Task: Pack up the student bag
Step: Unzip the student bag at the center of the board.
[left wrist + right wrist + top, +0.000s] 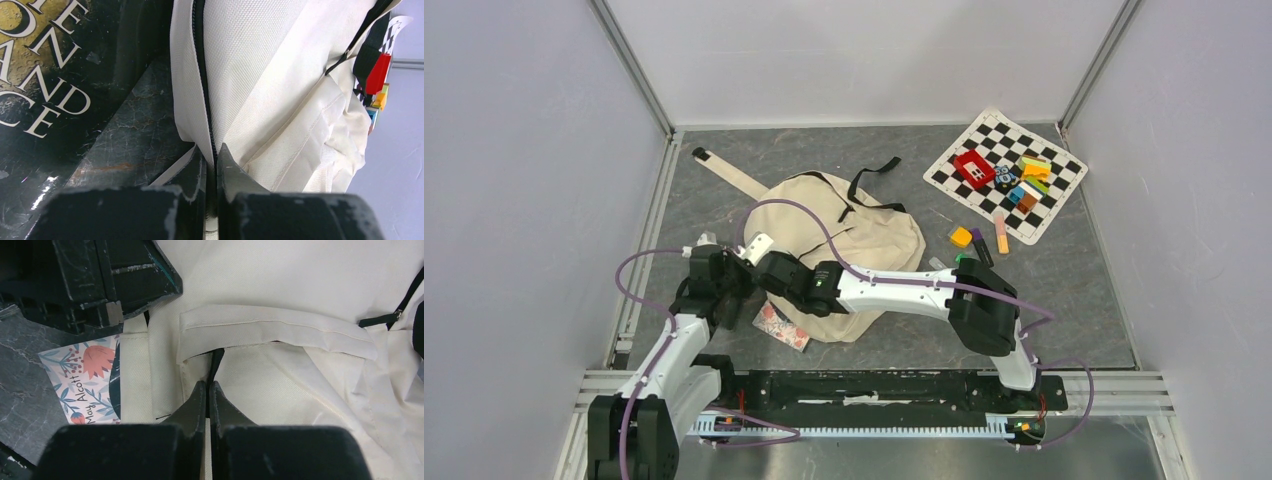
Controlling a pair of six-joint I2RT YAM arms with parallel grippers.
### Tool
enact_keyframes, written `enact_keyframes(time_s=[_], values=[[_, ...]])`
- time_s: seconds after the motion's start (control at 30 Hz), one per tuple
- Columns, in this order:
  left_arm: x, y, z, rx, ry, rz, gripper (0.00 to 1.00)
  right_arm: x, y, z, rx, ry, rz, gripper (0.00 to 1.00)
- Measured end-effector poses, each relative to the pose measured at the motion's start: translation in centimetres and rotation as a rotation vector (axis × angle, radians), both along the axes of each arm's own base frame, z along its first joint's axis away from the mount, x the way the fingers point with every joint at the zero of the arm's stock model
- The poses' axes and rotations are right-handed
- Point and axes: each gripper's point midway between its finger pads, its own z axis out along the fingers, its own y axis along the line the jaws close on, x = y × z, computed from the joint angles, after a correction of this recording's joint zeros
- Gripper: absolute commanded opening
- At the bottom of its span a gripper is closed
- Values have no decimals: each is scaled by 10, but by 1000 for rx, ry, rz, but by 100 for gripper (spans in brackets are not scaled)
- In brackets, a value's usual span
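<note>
The student bag (864,235) is seen lying on the grey bench (1074,290) in the middle of the top view, with both arms brought to its lower left edge. The left claw (212,156) is closed, the bag's black zipper line pinched in it. The right claw (207,387) is likewise closed on the cream cloth at a black zipper end under a flap. A flower-patterned book (85,372) is partly overlapped by the bag's edge; a checkered board (964,175) is set at upper right.
</note>
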Motion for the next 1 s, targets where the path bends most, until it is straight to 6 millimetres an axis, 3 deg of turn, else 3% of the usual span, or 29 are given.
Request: enact_keyframes(time_s=[0.33, 0.5, 0.63, 0.8, 1.0], values=[[0, 0, 5, 4, -22, -2, 2, 8, -7, 12, 17, -14, -19, 0], [1, -1, 15, -3, -61, -9, 2, 26, -21, 20, 85, 40, -28, 0], [-2, -1, 20, -2, -73, -8, 2, 37, -32, 14, 126, 107, -21, 0], [-8, 3, 17, 12, -56, 5, 2, 62, -64, -1, 115, 163, -61, 0], [-9, 4, 18, 18, -58, 4, 2, 57, -62, 10, 151, 180, -20, 0]])
